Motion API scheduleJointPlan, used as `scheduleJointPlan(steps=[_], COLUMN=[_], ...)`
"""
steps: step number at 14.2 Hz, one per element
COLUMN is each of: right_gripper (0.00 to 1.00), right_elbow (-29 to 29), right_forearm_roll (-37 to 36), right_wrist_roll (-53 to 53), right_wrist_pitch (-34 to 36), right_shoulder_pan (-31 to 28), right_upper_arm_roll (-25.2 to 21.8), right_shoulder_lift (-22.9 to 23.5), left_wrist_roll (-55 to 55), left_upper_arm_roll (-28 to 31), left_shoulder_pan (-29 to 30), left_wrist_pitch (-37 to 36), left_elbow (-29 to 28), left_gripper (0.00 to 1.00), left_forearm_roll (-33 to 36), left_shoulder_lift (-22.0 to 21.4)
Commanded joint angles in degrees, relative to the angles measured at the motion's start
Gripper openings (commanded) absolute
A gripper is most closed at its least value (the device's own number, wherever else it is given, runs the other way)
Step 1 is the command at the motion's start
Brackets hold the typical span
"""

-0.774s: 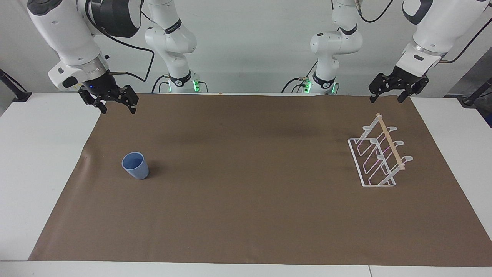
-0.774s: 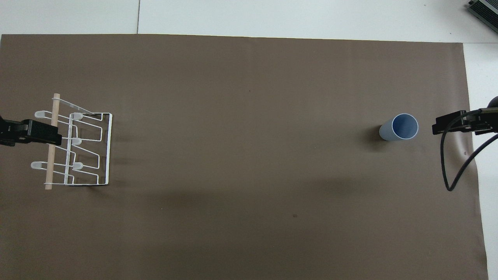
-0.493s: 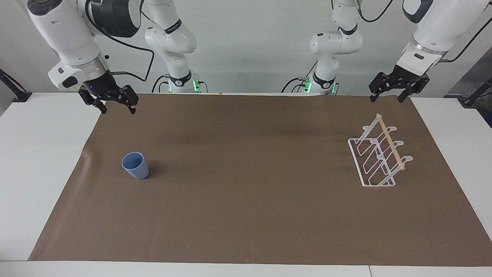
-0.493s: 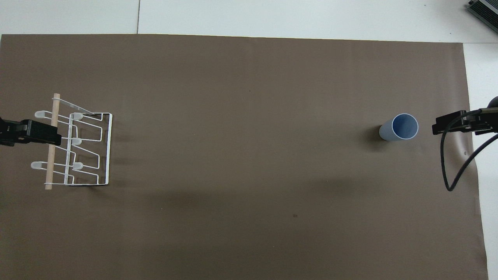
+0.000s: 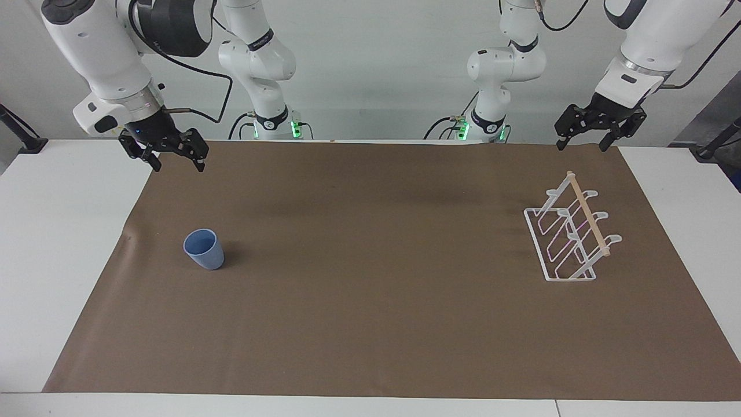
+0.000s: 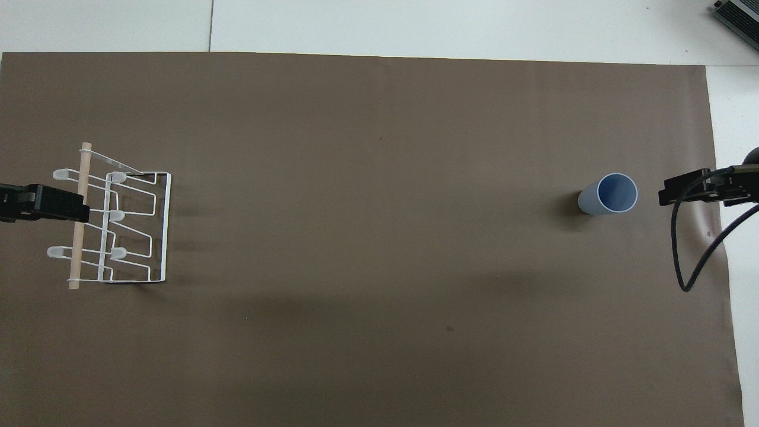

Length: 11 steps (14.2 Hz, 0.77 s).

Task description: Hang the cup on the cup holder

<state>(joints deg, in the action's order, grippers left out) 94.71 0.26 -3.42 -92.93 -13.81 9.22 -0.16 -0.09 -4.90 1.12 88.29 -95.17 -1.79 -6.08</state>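
Note:
The light-blue cup (image 5: 204, 249) stands upright on the brown mat toward the right arm's end of the table; it also shows in the overhead view (image 6: 614, 194). The white wire cup holder (image 5: 570, 231) with its wooden rod stands toward the left arm's end (image 6: 112, 225), with nothing on its prongs. My right gripper (image 5: 178, 165) (image 6: 682, 193) is open and empty, up in the air over the mat's edge, apart from the cup. My left gripper (image 5: 581, 146) is open and empty, raised over the holder's end of the mat; from overhead its tip (image 6: 59, 204) covers the rod.
The brown mat (image 5: 370, 301) covers most of the white table (image 5: 58, 243). A black cable loop (image 6: 688, 261) hangs from the right arm over the mat's edge. A dark device (image 6: 738, 15) sits at the table's corner farthest from the robots.
My left gripper has drawn back slightly toward the left arm's end and risen a little. The right gripper, cup and holder have not moved.

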Motion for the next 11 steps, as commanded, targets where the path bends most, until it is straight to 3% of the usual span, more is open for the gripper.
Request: scheduleJointPlan(steps=[1,4,8,11], right_gripper=[1.00,1.00,1.00,1.00], right_elbow=[2.7,4.2,10.5,14.0], right_forearm_roll=[-0.9,-0.8,-0.8,-0.7], right_wrist_roll=[-1.5,-2.0,-2.2,-2.5], right_wrist_pitch=[-2.2,-9.3,-19.4,-25.0], right_shoulder_pan=[0.0,1.4,1.9,1.9], right_upper_arm_roll=[0.5,1.1,1.1,1.1], right_shoulder_lift=[-2.0,-2.0,-1.5,0.8], left_wrist_roll=[0.8,0.9,0.8,0.8], left_upper_arm_roll=[0.1,0.1,0.1,0.1], left_shoulder_pan=[-0.1,-0.1,-0.1,-0.1], left_wrist_pitch=[2.4,2.9,3.6,3.9], left_elbow=[-3.9,-4.8,-5.4,-6.3], left_gripper=[1.00,1.00,1.00,1.00], left_forearm_roll=[0.6,0.6,0.6,0.6], left_shoulder_lift=[-2.7,-3.1,-3.3,-3.8])
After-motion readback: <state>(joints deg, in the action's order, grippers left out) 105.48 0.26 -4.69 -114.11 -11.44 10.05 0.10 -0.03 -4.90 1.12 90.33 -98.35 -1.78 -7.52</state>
